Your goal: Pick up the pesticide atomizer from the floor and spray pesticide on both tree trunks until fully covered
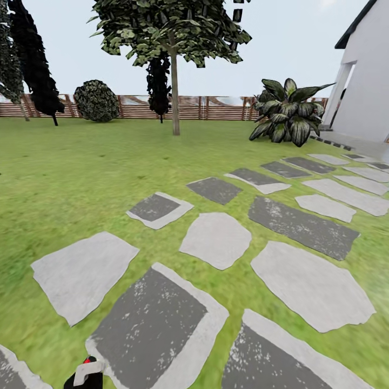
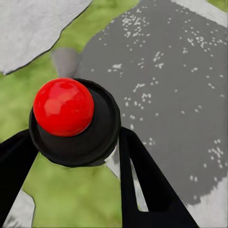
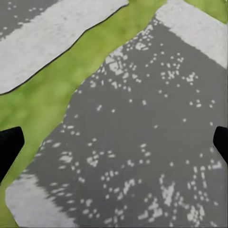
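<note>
A tall tree (image 1: 167, 27) with a dark blocky crown stands far ahead on the lawn (image 1: 81, 173). Its slim pale trunk (image 1: 175, 92) is bare low down. The pesticide atomizer (image 2: 64, 107) shows as a red ball on a black round cap. My left gripper (image 2: 71, 142) is shut on it, one black finger on each side. The atomizer's top (image 1: 86, 373) peeks in at the head view's lower edge, over a stepping stone. My right gripper (image 3: 114, 145) is open, its fingertips wide apart over a dark grey stone (image 3: 142, 142), holding nothing.
Grey stepping stones (image 1: 216, 237) run from near me to the white house (image 1: 367, 81) at the right. A brown slat fence (image 1: 216, 108) closes the far side. Near-black conifers (image 1: 35, 59), a round shrub (image 1: 96, 100) and a broad-leaved plant (image 1: 286, 113) stand along it.
</note>
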Tool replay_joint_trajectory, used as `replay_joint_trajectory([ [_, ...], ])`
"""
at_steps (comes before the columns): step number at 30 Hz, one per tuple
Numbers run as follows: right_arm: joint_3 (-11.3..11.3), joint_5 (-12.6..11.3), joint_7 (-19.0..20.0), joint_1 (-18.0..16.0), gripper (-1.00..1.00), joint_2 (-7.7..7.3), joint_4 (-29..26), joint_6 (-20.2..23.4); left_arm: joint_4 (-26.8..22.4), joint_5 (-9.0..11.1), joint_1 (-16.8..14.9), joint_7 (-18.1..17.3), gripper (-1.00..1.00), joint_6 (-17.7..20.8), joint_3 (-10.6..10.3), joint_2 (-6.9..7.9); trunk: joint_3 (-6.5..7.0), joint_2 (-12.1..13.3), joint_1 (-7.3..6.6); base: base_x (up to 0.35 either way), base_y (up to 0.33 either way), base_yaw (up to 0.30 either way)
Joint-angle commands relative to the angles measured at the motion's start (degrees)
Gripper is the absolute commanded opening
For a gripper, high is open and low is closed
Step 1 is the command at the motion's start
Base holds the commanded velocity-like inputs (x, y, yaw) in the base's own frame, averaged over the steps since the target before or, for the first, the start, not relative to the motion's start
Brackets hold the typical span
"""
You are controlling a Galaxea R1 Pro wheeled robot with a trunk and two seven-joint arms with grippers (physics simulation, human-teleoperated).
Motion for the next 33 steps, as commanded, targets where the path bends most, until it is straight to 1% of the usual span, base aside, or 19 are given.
replay_joint_trajectory([
  [1, -0.4, 0.3, 0.2, 0.0, 1.00, 0.00, 0.0, -0.2, 0.0, 0.5, 0.0, -0.3, -1.00, -0.1, 0.0, 0.00, -0.05, 0.0, 0.02, 0.339, 0.000, 0.000],
  [33, -0.4, 0.3, 0.2, 0.0, 1.00, 0.00, 0.0, -0.2, 0.0, 0.5, 0.0, -0.3, -1.00, -0.4, 0.0, 0.01, -0.05, 0.0, 0.02, 0.339, 0.000, 0.000],
])
